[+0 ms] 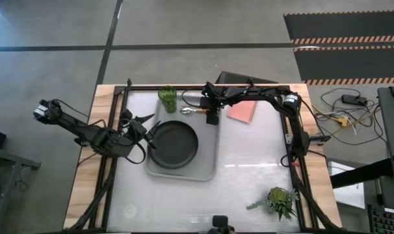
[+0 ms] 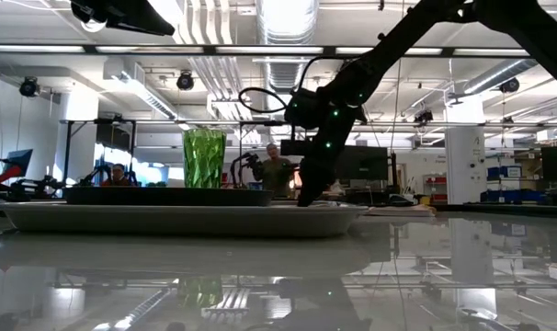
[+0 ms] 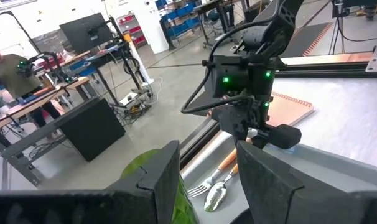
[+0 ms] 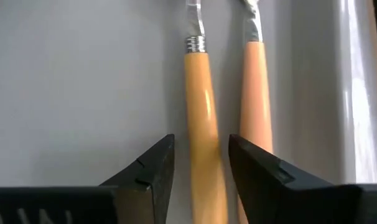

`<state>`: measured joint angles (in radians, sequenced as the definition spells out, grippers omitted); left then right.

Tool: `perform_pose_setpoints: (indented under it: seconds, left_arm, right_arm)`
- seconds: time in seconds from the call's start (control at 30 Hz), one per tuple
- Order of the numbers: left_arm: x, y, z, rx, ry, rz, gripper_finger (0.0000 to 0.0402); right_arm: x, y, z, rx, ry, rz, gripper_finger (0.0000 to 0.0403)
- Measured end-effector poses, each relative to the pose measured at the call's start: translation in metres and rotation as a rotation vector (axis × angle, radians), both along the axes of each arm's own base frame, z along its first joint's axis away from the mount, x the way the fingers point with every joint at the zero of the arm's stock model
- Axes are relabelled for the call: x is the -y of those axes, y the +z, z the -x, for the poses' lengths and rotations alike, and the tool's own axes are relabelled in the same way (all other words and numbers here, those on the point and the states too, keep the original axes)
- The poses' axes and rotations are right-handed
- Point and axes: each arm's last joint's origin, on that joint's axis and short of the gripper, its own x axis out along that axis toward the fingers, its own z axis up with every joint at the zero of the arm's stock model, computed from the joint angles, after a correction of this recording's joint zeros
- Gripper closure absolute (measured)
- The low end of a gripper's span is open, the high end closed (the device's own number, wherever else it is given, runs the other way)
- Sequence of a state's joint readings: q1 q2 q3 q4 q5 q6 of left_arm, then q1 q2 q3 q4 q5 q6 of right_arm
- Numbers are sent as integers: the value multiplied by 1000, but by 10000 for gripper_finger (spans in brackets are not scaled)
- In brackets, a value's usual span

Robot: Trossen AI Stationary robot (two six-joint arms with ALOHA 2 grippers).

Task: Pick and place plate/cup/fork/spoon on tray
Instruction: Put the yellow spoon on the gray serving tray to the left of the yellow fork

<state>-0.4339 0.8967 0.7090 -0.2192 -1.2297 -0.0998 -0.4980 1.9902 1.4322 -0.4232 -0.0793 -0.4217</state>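
Open lab behind, glossy white desk on a wood frame. The tray sits left of centre with the plate on it, and the cup is at the tray's far left corner.

Right gripper is down at the tray's far edge, right over the cutlery. Fingers are partly open and straddle one orange handle; they don't look clamped on it. The second handle lies just beside it, nearly touching, outside one finger. From the left wrist view both the fork and the spoon lie side by side on the tray under that gripper. Can't tell from the wrist view which handle is between the fingers.

Left gripper hovers at the tray's left edge near the plate, fingers apart, holding nothing.

Risks as I read it:
- handles so close that closing or lifting drags the neighbour along
- a finger catches the second handle and flicks it off the tray
- the round, smooth handle rolls out of a loose pinch
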Motion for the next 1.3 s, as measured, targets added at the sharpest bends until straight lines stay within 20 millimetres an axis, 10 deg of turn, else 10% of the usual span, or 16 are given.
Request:
perform_pose_setpoints:
  seconds: [0.47, 1.07, 1.3]
  left_arm:
    - [0, 0, 0, -1, -1, 0, 259]
    - [0, 0, 0, -1, -2, 0, 259]
    - [0, 0, 0, -1, -13, 5, 259]
  right_arm:
    - [0, -5, -2, 1, 7, -5, 361]
    - [-19, 97, 27, 231, 4, -67, 396]
    - [-27, 96, 38, 237, -83, -166, 395]
